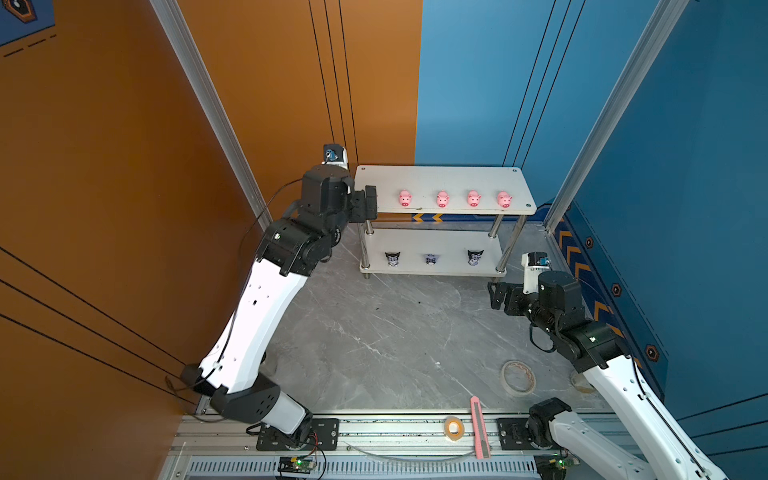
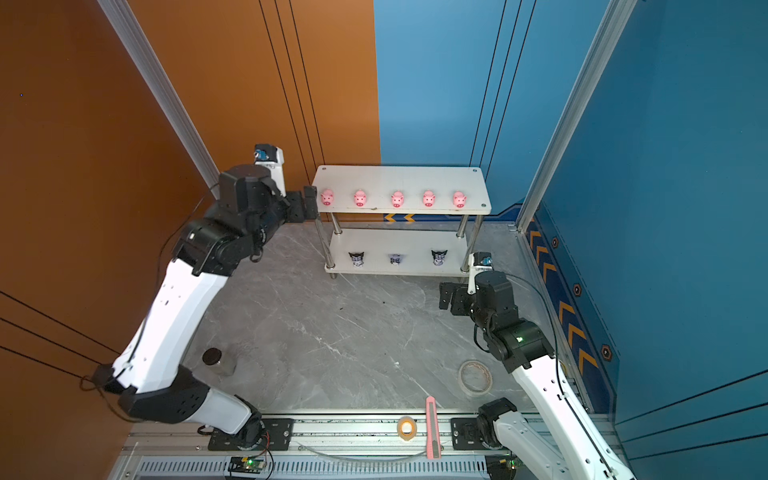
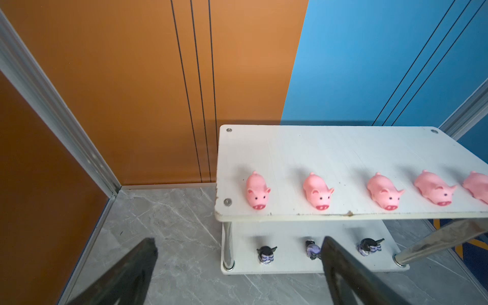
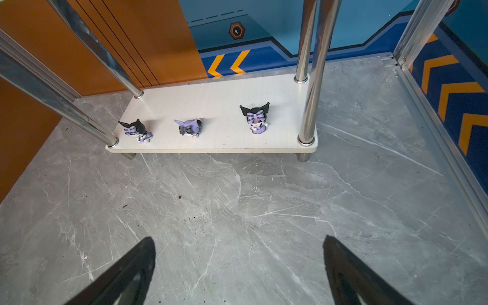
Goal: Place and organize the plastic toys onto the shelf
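Left claw: the left claw point(image 3: 237, 253) is spread wide, with nothing between its fingers point(image 3: 140, 266). In the top right view it sits just off the left end of the shelf's upper tier, level with that board.
Right claw: the right claw point(image 4: 239, 248) is also wide open and empty. It hangs over bare table point(image 1: 395, 332) in front of the shelf's right end, pointing toward the lower tier.
Shelf: the shelf point(image 1: 440, 178) stands at the back of the table against the wall, with two white boards on chrome legs.
Pigs: five pigs stand in a single row along the front edge of the top board point(image 2: 399, 176), snouts facing forward and evenly spaced. The leftmost pig point(image 2: 327, 198) is just beside the left claw, but from the left wrist it is clear of the fingers. In a top view that claw hides it, so only four show.
Figurines: three figurines sit in a row on the lower board point(image 4: 211, 97), well apart from each other. The right figurine point(image 4: 257, 118) is upright and faces out. The middle figurine point(image 4: 190, 128) looks tipped, though I can't tell for sure. The left figurine point(image 4: 137, 130) stands beside a leg.
Clutter: a large tape roll point(image 1: 517, 377) lies near the right arm. A small tape roll point(image 1: 454, 428) and a pink utility knife point(image 1: 478, 428) lie at the front rail.
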Action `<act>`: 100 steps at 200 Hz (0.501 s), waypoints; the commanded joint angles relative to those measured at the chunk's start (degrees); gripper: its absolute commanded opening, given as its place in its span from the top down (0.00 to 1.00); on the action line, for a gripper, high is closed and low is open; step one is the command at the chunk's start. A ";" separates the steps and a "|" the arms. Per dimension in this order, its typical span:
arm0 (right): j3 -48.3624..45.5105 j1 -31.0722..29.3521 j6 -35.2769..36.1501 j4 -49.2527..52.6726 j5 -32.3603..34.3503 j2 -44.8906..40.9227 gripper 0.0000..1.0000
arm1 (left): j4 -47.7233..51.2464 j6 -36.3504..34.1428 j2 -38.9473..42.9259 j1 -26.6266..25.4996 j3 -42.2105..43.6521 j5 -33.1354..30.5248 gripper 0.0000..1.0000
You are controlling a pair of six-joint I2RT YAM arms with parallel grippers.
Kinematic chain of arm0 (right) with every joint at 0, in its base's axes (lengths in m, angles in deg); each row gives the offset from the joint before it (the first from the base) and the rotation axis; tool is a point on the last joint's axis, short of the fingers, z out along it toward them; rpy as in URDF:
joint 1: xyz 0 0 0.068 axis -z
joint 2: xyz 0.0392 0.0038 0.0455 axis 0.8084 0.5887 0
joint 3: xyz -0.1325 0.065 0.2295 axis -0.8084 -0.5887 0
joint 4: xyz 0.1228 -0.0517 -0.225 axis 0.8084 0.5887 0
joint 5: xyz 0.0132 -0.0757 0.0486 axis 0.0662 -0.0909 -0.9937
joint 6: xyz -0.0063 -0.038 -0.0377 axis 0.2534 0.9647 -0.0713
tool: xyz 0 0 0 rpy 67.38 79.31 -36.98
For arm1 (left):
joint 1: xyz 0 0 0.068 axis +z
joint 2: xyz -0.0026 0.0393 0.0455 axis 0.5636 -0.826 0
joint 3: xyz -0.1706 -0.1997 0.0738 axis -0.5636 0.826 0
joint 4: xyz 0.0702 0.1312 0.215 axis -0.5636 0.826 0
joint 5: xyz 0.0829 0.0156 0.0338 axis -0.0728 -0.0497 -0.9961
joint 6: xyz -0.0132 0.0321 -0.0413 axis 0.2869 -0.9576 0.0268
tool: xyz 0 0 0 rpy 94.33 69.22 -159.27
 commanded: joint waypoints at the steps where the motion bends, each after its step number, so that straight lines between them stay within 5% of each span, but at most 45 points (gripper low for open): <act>1: -1.61 0.25 -1.58 -0.93 3.27 -2.22 0.00 | -7.77 -0.18 5.42 -1.06 14.01 -2.00 0.02; 51: -6.81 0.18 -3.08 -4.02 7.37 -3.55 0.00 | -27.38 2.38 20.13 -2.18 48.41 5.04 0.02; 81: -17.08 0.13 -2.43 -15.28 9.59 -7.51 0.00 | -38.79 -0.14 25.21 -3.56 63.00 3.30 0.02; 100: -27.81 -0.63 3.11 -30.10 12.02 -9.96 0.00 | -50.44 -8.32 28.78 -5.83 72.50 -0.88 0.02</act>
